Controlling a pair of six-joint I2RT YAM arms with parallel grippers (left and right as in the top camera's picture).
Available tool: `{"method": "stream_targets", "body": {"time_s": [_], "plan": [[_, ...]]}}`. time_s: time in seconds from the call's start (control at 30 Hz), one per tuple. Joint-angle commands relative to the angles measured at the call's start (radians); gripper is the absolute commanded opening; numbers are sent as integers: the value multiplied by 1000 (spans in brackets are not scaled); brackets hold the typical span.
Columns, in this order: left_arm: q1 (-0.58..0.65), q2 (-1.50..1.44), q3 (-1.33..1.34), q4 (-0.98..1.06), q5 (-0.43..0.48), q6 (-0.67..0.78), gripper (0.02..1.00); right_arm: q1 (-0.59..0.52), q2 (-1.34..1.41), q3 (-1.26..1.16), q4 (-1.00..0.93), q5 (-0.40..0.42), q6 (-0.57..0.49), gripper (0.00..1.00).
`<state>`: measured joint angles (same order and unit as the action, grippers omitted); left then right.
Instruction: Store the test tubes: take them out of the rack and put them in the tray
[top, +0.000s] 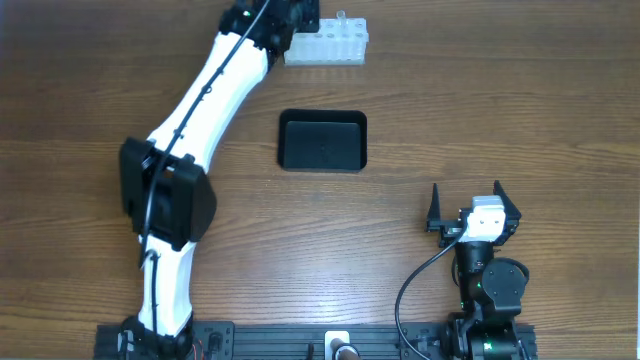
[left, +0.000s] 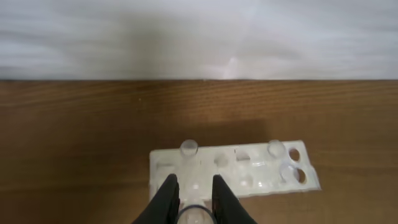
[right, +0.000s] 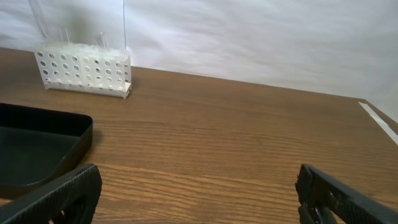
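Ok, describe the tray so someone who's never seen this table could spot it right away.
On the wooden table, look near the middle, just nearer the arms' bases than the white rack at the far edge. The tray is the shallow rectangle with rounded corners. Unlike the pale, perforated rack, it is black and empty.

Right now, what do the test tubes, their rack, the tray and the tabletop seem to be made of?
Test tubes: clear glass or plastic; see-through rims.
Rack: whitish translucent plastic; perforated, milky walls.
Tray: probably black plastic; matte, rounded moulded corners.
Tabletop: wood or wood-look laminate; grain lines, faint sheen.
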<state>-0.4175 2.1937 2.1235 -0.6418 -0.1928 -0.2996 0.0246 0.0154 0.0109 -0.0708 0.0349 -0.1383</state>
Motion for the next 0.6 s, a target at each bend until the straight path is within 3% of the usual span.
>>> {"method": "stream_targets", "body": {"time_s": [0.03,0.37,0.6], "plan": [[-9,-85,19,-91,55,3,38,-8,-11,-6,-3,-8,3,993],[-42,-136,19,-492,241,-80,38,-8,-11,-6,-3,-8,3,993],[-49,-129,2,-659,249,-84,38,-8,-11,-6,-3,-8,3,993]]}}
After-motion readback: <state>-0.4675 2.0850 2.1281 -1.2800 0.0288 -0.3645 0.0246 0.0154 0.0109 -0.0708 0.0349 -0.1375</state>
